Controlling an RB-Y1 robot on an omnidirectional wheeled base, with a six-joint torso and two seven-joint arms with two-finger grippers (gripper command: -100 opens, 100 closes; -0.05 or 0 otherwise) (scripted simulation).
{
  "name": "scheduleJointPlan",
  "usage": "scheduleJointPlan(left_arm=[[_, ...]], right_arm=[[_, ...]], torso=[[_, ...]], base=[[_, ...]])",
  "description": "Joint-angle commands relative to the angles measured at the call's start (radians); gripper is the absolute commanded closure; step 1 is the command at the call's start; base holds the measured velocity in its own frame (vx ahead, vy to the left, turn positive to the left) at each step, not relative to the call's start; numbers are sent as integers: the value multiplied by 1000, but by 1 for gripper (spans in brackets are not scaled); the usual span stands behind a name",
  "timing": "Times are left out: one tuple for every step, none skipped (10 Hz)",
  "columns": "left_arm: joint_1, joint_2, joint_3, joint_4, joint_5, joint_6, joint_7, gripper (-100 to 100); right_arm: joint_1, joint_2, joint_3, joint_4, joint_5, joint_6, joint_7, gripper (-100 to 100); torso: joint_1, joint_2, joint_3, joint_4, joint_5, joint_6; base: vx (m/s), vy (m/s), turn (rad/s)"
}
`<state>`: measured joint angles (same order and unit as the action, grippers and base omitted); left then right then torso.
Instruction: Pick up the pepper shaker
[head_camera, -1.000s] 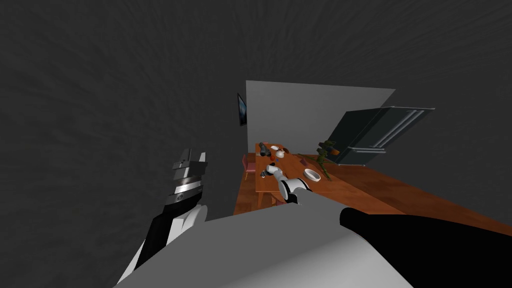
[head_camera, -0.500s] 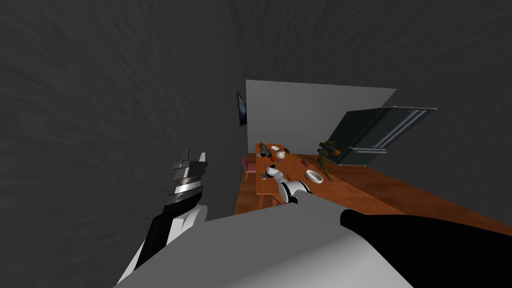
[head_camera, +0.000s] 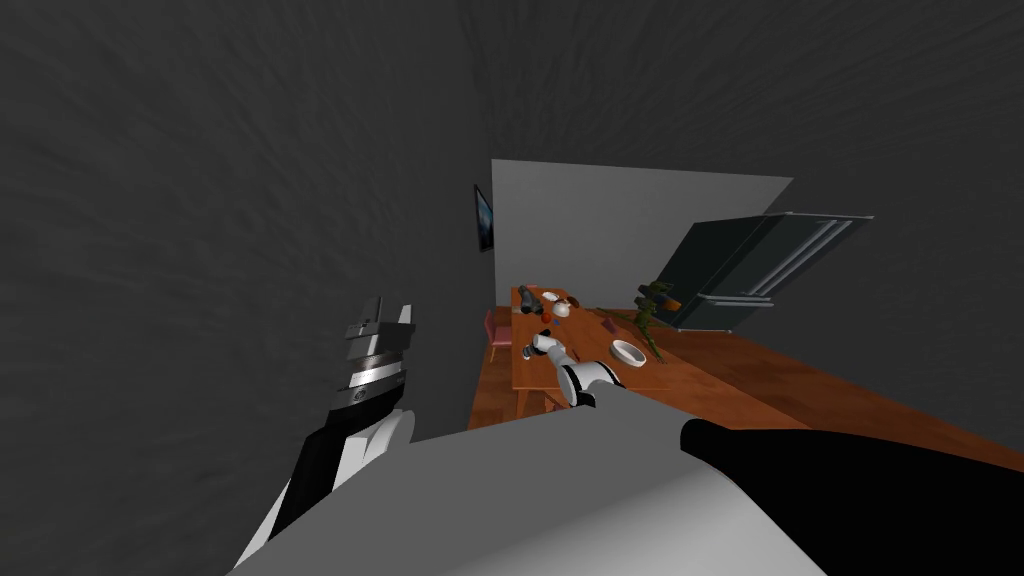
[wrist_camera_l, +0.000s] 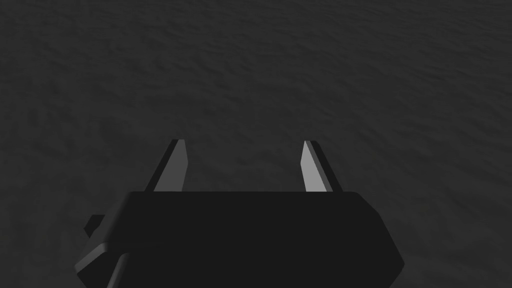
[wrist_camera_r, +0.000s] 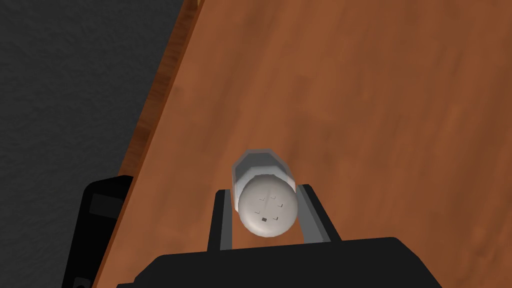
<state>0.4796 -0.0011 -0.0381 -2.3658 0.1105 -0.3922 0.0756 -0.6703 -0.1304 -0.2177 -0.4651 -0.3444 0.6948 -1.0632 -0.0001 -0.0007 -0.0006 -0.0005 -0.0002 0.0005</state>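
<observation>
At the far left, the left gripper (wrist_camera_l: 243, 143) stood raised, fingers set wide apart. Over the brown table (wrist_camera_r: 350, 100), near its edge, the right gripper (wrist_camera_r: 264, 190) was closed on the sides of the pale grey pepper shaker (wrist_camera_r: 265, 207) (perforated cap facing the wrist camera); a white bowl (head_camera: 625, 350) lay further right.

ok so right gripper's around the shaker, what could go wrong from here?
1. Slip: the right gripper's thin fingers press the pepper shaker's rounded sides, so it could twist or drop on the lift.
2. Edge: the shaker stands close to the table's edge, so a drop might send it over.
3. Clutter: a bowl and other tableware sit farther along the table, and a wide swing could clip them.
</observation>
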Motion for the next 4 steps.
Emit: scheduleJointPlan(left_arm=[[0, 0, 0, 0, 0, 0, 0, 0], [0, 0, 0, 0, 0, 0, 0, 0], [0, 0, 0, 0, 0, 0, 0, 0], [0, 0, 0, 0, 0, 0, 0, 0]], right_arm=[[-29, -10, 4, 7, 1, 22, -16, 100], [-41, -16, 7, 3, 2, 39, -26, 100], [-34, -12, 5, 10, 0, 23, -17, 100], [-37, -13, 5, 13, 0, 24, -18, 0]], torso=[[0, 0, 0, 0, 0, 0], [-1, 3, 2, 1, 0, 0], [-1, 6, 3, 1, 0, 0], [-1, 4, 2, 1, 0, 0]], base=[[-64, -10, 12], [-99, -18, 16], [-42, -8, 3], [-7, -1, -2]])
